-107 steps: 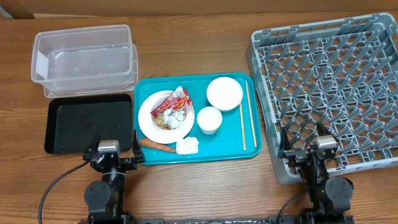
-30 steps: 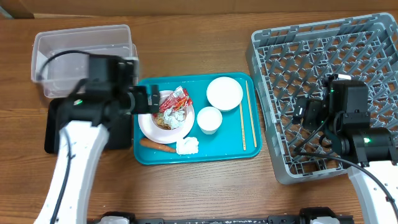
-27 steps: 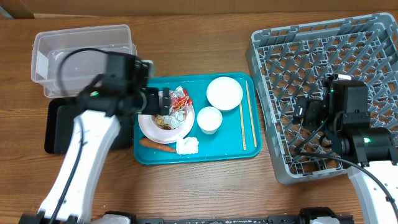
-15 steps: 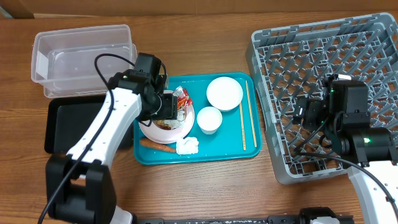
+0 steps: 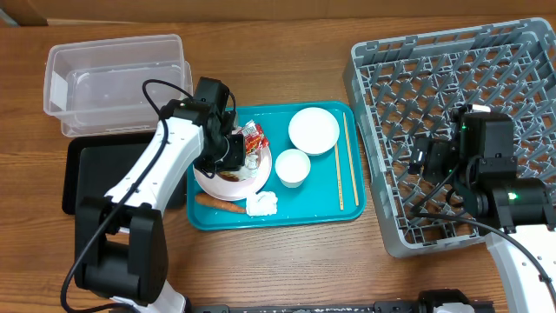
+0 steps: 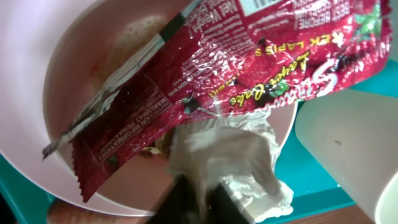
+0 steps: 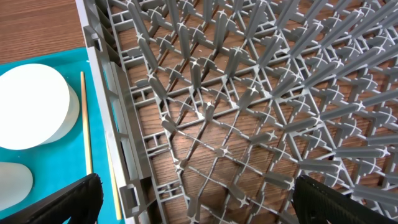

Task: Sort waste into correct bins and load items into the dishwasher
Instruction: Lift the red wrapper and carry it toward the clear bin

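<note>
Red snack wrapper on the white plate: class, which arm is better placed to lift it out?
Left. The left gripper sits low over the plate, its wrist view filled by the wrapper. The right gripper hangs open over the dish rack, beyond the teal tray.

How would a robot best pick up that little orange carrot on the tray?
From straight above, pinching the small orange carrot at its middle. It lies flat along the front edge of the teal tray, so the fingers should close across its narrow width, not along its length.
</note>
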`<state>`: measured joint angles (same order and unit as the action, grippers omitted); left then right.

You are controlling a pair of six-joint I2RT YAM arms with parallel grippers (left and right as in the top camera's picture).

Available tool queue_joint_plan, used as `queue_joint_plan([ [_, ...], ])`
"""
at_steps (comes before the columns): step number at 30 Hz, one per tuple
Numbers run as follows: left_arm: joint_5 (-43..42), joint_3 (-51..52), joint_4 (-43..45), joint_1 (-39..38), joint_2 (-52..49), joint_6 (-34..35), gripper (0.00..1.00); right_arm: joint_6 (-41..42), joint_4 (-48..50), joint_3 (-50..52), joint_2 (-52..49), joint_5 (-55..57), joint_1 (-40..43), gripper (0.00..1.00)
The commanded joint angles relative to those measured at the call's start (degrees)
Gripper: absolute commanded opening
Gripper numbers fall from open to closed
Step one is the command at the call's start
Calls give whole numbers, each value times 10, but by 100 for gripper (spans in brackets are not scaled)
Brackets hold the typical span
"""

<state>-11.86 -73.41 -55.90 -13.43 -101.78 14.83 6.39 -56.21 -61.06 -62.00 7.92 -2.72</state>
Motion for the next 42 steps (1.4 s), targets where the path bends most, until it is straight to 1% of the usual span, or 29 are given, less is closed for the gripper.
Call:
queue_joint_plan([
  [1,-3,-11,-1,-4,-7,-2,4,3,3,-17,5,4,-1,100],
  [5,12,-54,-34,15,5,-2,4,3,3,-17,5,4,-1,100],
  [10,65,-202,-104,67,13,-17,4,3,3,-17,5,4,-1,100],
  [13,115,-276,-112,104,13,-20,4,3,3,-17,5,4,-1,100],
  [16,164,-306,-71,143,13,-19,4,3,3,-17,5,4,-1,100],
  [22,165,-306,21,190,-6,-19,5,3,3,-17,5,4,-1,100],
  [23,166,-306,37,196,-17,-19,9,3,3,-17,5,4,-1,100],
  [25,170,-306,53,200,-31,-20,10,3,3,-17,5,4,-1,100],
  [30,202,-306,79,204,-74,-19,25,3,3,-17,5,4,-1,100],
  [31,209,-306,82,205,-81,-19,30,3,2,-17,5,4,-1,100],
  [32,214,-306,83,206,-87,-19,38,3,2,-17,5,4,-1,100],
  [33,215,-306,84,207,-93,-19,54,3,1,-17,5,4,-1,100],
  [34,214,-306,85,207,-96,-19,74,3,0,-17,5,4,-1,100],
  [35,207,-306,86,206,-98,-19,80,3,-1,-17,5,4,-1,100],
  [37,176,-312,86,204,-93,-20,83,3,-2,-17,5,4,-1,100],
  [40,106,-340,90,189,-78,-29,83,3,-1,-17,5,4,-1,100],
  [42,84,-368,98,170,-72,-30,85,3,-1,-17,5,4,-1,100],
])
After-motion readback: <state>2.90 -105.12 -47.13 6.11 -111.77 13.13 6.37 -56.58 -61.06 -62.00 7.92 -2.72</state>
